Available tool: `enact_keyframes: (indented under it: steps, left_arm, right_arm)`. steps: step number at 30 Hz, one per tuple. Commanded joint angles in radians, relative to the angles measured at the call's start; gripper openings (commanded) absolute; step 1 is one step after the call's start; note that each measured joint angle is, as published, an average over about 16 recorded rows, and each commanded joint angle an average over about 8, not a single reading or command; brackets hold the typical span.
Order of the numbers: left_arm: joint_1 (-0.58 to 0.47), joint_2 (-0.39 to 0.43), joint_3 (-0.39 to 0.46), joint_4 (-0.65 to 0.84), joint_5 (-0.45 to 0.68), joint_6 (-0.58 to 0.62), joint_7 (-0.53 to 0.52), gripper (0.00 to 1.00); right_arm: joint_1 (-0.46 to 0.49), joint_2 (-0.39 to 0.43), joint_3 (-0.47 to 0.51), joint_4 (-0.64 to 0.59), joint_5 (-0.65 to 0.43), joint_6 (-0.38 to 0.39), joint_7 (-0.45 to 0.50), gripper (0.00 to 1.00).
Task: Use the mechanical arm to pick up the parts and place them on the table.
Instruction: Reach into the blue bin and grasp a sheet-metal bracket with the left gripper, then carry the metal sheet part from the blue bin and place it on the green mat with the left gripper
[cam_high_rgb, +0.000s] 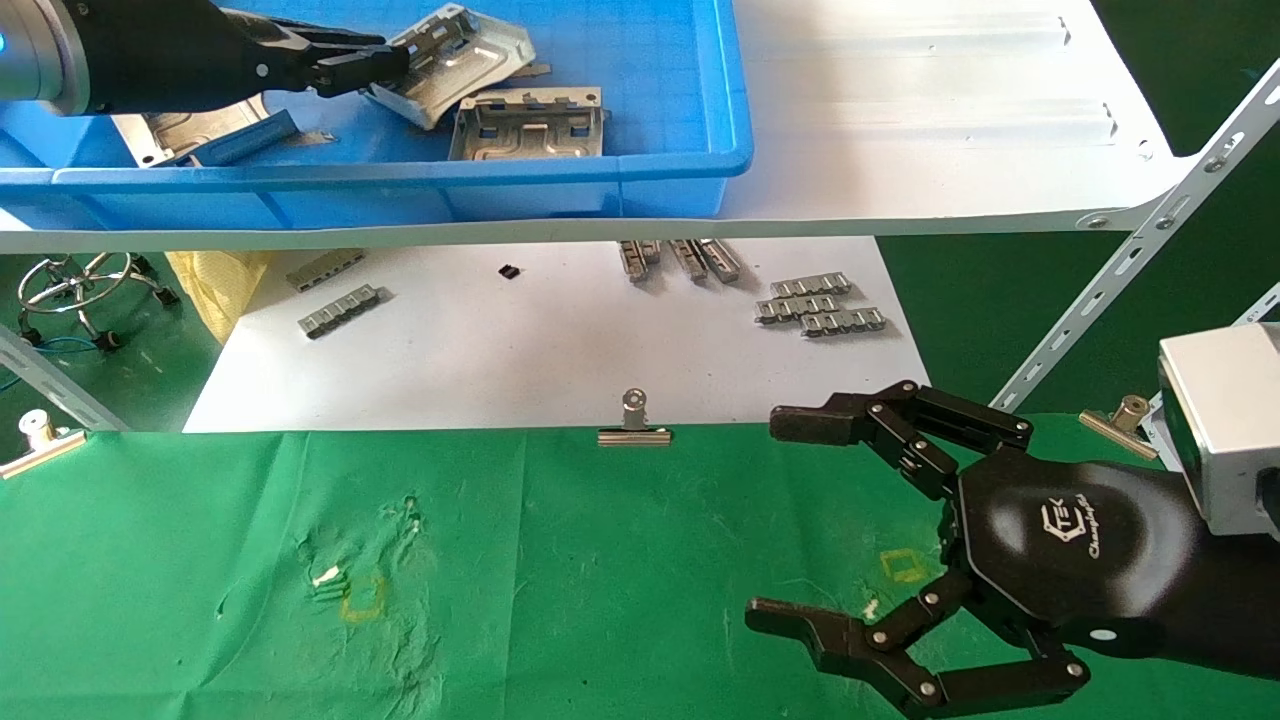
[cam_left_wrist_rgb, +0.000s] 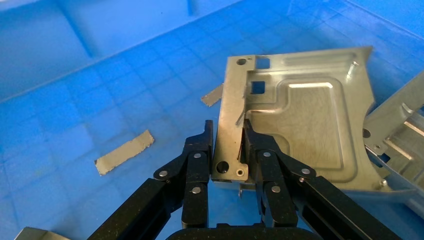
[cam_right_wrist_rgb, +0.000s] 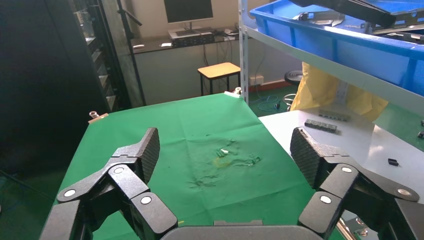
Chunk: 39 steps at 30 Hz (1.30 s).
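A: Silvery stamped sheet-metal part (cam_high_rgb: 455, 62), head view: inside the blue plastic bin (cam_high_rgb: 735, 120) on the white shelf board (cam_high_rgb: 930, 110), far side beyond the green cloth table (cam_high_rgb: 560, 570). Black left gripper (cam_high_rgb: 385, 62) reaches into the bin at the far-left corner, fingertips at the part's edge.

B: Other parts?

A: Second flat silvery plate with square cut-outs (cam_high_rgb: 528, 127) lies just beside it, toward the bin's near wall. Third plate (cam_high_rgb: 200, 130) sits under the left arm.

B: Right side?

A: Black right gripper with hexagonal palm (cam_high_rgb: 775, 525) hovers over the table's right near area, fingers spread wide, holding nothing. Silver binder clip (cam_high_rgb: 634, 425) on the table's far edge, mid. Small grey ridged strips (cam_high_rgb: 820, 302) on the white sheet (cam_high_rgb: 560, 350) past that edge.

B: Left wrist view?

A: Left gripper (cam_left_wrist_rgb: 227, 137) closing on the part (cam_left_wrist_rgb: 300, 125): one fingertip each side of its bent edge, about to clamp it. Part tilted, standing off the bin floor (cam_left_wrist_rgb: 100, 90). Another plate (cam_left_wrist_rgb: 400, 135) touches it at the side.

B: Right wrist view?

A: Right gripper (cam_right_wrist_rgb: 225, 150) wide open, empty, above the green table (cam_right_wrist_rgb: 200, 130). Bin (cam_right_wrist_rgb: 350, 40) on the shelf well apart.
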<state>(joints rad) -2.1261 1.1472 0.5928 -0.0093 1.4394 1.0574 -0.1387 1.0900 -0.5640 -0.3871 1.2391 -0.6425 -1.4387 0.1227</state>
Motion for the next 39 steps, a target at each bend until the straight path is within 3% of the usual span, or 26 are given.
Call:
enact_keyframes:
  steps: [1,10,21,26,31,39]
  left_arm:
    - [0.002,0.0,-0.001,-0.004,-0.001,0.0,0.004,0.0]
    - [-0.024,-0.047,-0.057,-0.05,-0.083,0.127,0.098,0.0]
    - [-0.028,-0.101,-0.086,-0.096,-0.139,0.445,0.242,0.0]
    - [-0.001,-0.118,-0.073,-0.139,-0.145,0.534,0.308,0.0]
    - [0.061,-0.166,-0.037,-0.271,-0.199,0.554,0.373,0.0]
    - [0.198,-0.343,0.096,-0.595,-0.407,0.549,0.431,0.0]
  right_arm:
    - [0.0,0.0,0.0,0.0,0.0,0.0,0.0,1.0]
    - [0.0,0.0,0.0,0.0,0.0,0.0,0.0,1.0]
    - [0.0,0.0,0.0,0.0,0.0,0.0,0.0,1.0]
    - [0.0,0.0,0.0,0.0,0.0,0.0,0.0,1.0]
    - [0.0,0.0,0.0,0.0,0.0,0.0,0.0,1.0]
    - [0.0,0.0,0.0,0.0,0.0,0.0,0.0,1.0]
